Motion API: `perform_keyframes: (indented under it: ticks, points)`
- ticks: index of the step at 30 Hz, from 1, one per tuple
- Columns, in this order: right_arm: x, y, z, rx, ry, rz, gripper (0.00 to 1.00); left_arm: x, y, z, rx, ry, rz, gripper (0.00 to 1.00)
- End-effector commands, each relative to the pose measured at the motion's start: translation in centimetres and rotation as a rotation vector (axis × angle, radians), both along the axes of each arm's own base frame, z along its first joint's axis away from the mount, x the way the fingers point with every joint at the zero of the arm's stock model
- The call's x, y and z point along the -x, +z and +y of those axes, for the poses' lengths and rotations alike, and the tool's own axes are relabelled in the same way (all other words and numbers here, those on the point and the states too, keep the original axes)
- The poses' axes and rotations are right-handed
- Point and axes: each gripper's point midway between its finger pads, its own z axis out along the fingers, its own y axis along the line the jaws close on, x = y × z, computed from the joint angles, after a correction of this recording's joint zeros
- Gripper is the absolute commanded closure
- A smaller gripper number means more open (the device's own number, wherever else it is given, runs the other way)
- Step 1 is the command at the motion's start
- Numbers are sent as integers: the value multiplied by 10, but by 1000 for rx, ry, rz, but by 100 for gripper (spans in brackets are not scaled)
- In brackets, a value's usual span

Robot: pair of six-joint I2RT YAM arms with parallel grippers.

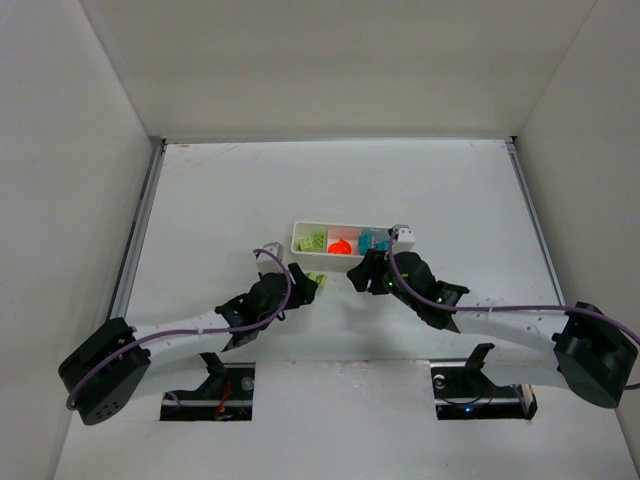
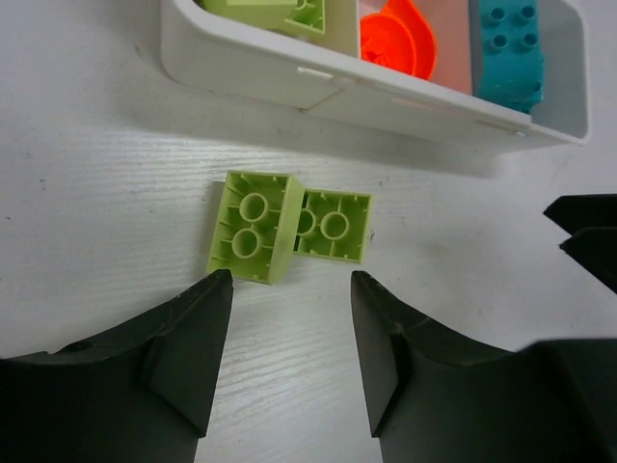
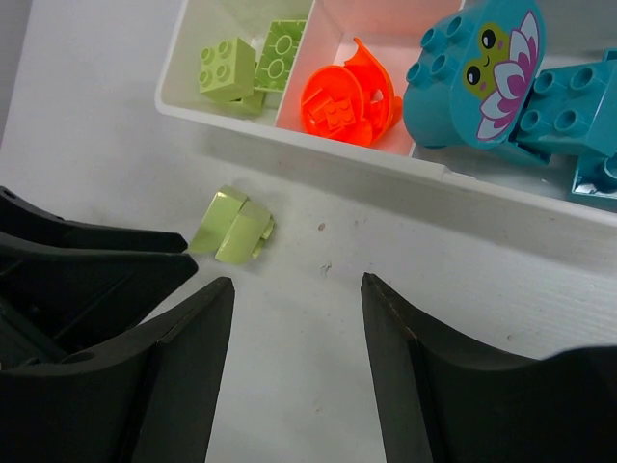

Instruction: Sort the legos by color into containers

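The white tray lies mid-table with three compartments: yellow-green legos at the left, an orange-red piece in the middle, cyan-blue pieces at the right. Two yellow-green legos lie side by side on the table just in front of the tray, also in the right wrist view. My left gripper is open and empty, its tips just short of these two. My right gripper is open and empty over bare table, to their right, in front of the tray.
White walls enclose the table on the left, back and right. The two arms' tips are close together near the tray's front; the left fingers show in the right wrist view. The small white block at the tray's right end is my right gripper's wrist camera.
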Motion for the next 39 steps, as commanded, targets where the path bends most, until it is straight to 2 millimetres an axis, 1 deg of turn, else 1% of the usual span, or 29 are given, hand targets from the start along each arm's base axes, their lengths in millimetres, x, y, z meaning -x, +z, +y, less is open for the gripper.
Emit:
perform_keyframes:
  ticks: [1,3,5,12,19,21,22,25,28,30,34,36,39]
  points:
    - [-2,17,8,-59,9,-44,38,-6,16,2,68,33,-33,48]
    - [-3,17,9,-55,11,-45,38,-10,16,5,56,45,-29,45]
    - [-3,18,10,-57,12,-46,38,-13,13,6,38,50,-19,43]
    - [-2,23,9,-70,14,-56,38,-28,3,-4,15,12,25,44]
    - [0,20,12,-78,22,-47,38,-30,-11,-7,17,3,59,53]
    - [0,18,14,-81,28,-44,37,-30,-12,-8,35,9,61,55]
    - [1,17,15,-83,33,-40,37,-31,-11,-9,44,11,59,57]
    - [2,13,18,-87,43,-30,37,-32,-9,-9,57,16,52,67]
    - [3,12,20,-92,51,-23,37,-31,-3,-6,68,25,37,75]
    - [3,13,22,-95,58,-21,36,-30,3,-3,87,32,21,78]
    - [5,20,35,-109,92,-22,33,-27,25,-1,128,38,-29,81]
    - [8,27,46,-118,120,-26,30,-24,34,-1,136,39,-52,81]
    - [8,38,57,-135,138,-41,23,-18,48,-2,122,37,-95,82]
